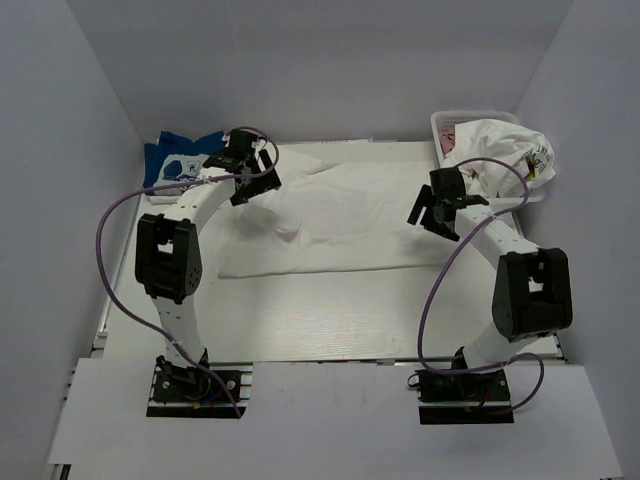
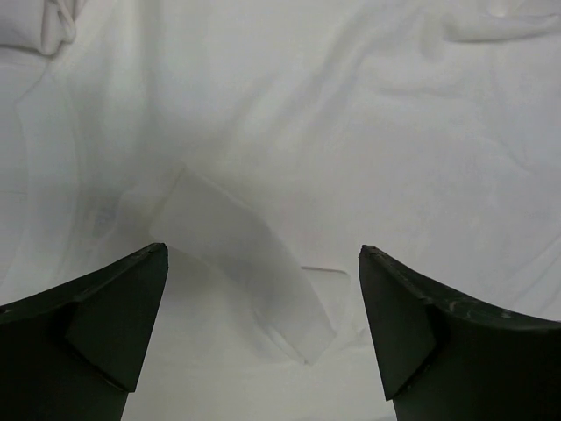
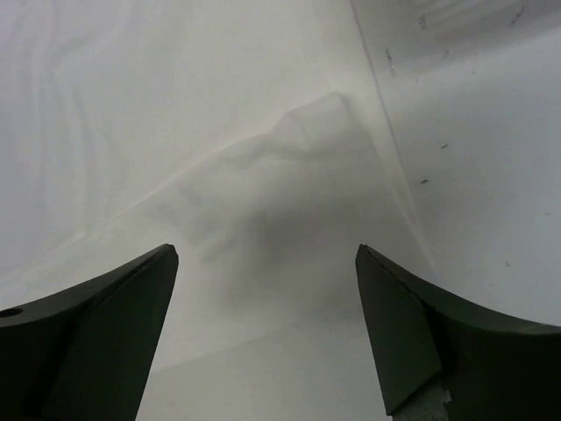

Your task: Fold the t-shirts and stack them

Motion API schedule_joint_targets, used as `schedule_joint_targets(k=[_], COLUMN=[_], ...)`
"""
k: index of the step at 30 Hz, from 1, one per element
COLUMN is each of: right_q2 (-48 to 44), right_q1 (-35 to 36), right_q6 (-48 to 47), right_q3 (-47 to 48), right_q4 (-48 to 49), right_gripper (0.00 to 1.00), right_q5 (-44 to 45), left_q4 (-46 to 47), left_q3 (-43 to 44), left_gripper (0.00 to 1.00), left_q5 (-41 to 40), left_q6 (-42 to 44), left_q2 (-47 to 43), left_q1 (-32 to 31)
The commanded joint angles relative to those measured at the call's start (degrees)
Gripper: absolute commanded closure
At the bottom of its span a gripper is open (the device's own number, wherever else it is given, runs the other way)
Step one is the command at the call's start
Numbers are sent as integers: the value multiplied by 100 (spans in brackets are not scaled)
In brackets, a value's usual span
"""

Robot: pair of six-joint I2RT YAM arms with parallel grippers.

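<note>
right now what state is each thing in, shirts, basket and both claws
white t-shirt: spread out on the table, wrinkled, not held
blue t-shirt: lying at the far left, folded
printed white t-shirt: bunched up in the basket, unfolded
basket: upright at the far right, holding that shirt
left claw: open, empty, over the white t-shirt
right claw: open, empty, over the white t-shirt's edge

Blue t-shirt [image 1: 168,157] half hidden behind left hand [image 1: 256,187] (graphic unreadable).
</note>
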Motion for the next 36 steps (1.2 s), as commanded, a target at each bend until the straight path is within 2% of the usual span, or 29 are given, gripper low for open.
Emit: schedule_joint_targets(k=[1, 7, 9, 11, 14, 20, 23, 29, 31, 32, 33, 36], right_q2=[-748, -1312, -1260, -1102, -865, -635, -565, -451, -381, -372, -363, -398], right_q1=[66, 391, 523, 558, 585, 585, 567, 585, 576, 559, 558, 558], right_q6=[-402, -666, -719, -711, -632, -579, -588, -605, -649, -710, -737, -816], right_q3=[-221, -1074, -1259, -1338, -1347, -1365, -1356, -1347, -1260, -1190, -1111, -1022], right_q4=[326, 792, 906, 959, 1056, 1100, 1083, 1057, 908, 855, 741, 599], right_gripper=[10, 10, 10, 10, 10, 10, 10, 10, 10, 10, 10, 10], right_q5=[-540, -1517, -1623, -1614, -1814, -1816, -1755, -1728, -1710, -1284, -1158, -841], left_q4=[-40, 750, 1154, 1339, 1585, 2034, 2034, 2157, 2079, 1826, 1702, 1569], left_q3=[28, -1939, -2205, -2337, -2277, -2145, -2022, -1250, -557, -241, 432, 1527], left_gripper=[0, 0, 0, 0, 0, 0, 0, 0, 0, 0, 0, 0], left_q5=[50, 585, 1042, 1689, 2237, 2669, 2452, 1564, 1423, 1343, 1343, 1272], left_q6=[258, 56, 56, 56, 56, -155, -208, -156, -76, 11, 177, 591], left_q2=[-495, -1595, -1737, -1659, -1123, -472, -331, 256, 608, 801, 1203, 1655], left_q1=[41, 41, -72, -73, -125, -178, -240, -240, -240, -179, -178, -178])
